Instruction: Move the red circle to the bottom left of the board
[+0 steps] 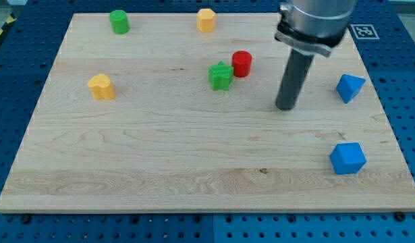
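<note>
Red circle [241, 63] on the desk [160, 162], green star [220, 75] touching its left; my tip [285, 107] to its right (apart); no pincer fitted.

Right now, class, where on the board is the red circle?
The red circle sits in the upper middle of the board, just right of and touching the green star, with my tip off to its lower right.
</note>
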You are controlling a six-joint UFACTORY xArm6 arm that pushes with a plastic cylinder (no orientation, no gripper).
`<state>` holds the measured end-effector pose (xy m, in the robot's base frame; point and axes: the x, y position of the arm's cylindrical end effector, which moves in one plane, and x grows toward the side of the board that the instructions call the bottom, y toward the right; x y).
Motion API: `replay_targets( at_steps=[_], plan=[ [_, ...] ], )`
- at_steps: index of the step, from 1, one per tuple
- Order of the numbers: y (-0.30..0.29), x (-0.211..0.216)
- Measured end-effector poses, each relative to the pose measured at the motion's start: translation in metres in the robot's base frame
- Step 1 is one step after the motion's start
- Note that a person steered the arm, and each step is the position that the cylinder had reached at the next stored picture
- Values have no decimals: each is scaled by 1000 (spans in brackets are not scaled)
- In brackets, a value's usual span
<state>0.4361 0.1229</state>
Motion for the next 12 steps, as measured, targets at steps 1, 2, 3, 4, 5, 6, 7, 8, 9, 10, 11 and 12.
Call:
replay_targets(
  at_steps=[1, 2, 3, 4, 5, 6, 7, 8, 9, 10, 11, 12],
  plan=[
    [-7, -35],
    [-11, -72],
    [-11, -99],
    [-9, -115],
    [-22, -118],
    [-55, -127],
    [-57, -127],
    [-81, -121],
    [-88, -117],
    [-80, -114],
    [-79, -105],
    [-79, -82]
  ],
)
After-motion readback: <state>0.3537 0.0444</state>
